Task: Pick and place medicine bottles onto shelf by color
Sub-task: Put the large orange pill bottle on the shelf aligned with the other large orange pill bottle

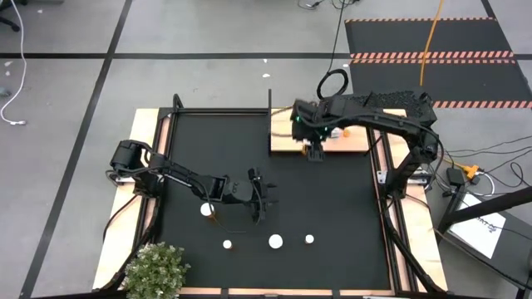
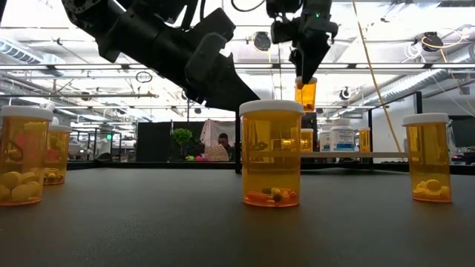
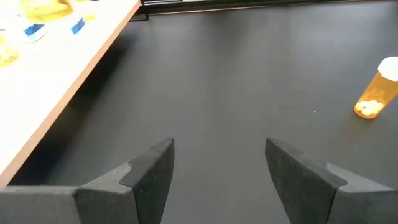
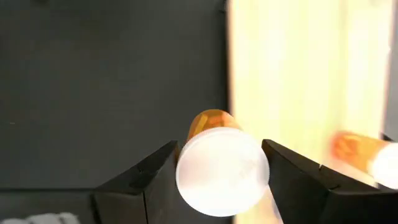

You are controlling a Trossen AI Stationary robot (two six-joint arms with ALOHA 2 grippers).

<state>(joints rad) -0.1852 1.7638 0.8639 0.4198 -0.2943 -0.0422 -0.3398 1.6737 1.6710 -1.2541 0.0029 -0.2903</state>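
Four bottles (image 1: 275, 242) stand on the mat (image 1: 332, 191), three of them near its front edge, the shelf (image 1: 287, 143) at its far right.

A black mat (image 1: 332, 199) covers the table inside a dark frame, with a light-wood shelf (image 1: 287, 143) lying at its far edge. On the shelf, beyond the right jaws, stand a few bottles (image 2: 338, 139); one orange one (image 4: 351, 148) shows just beside those jaws. On the mat, four white-capped bottles stand upright: one (image 1: 206, 210) beside the left forearm, and three (image 1: 275, 242) in a loose row well apart from both jaws, near the front edge. A small plant (image 1: 156, 271) sits at the front left corner.
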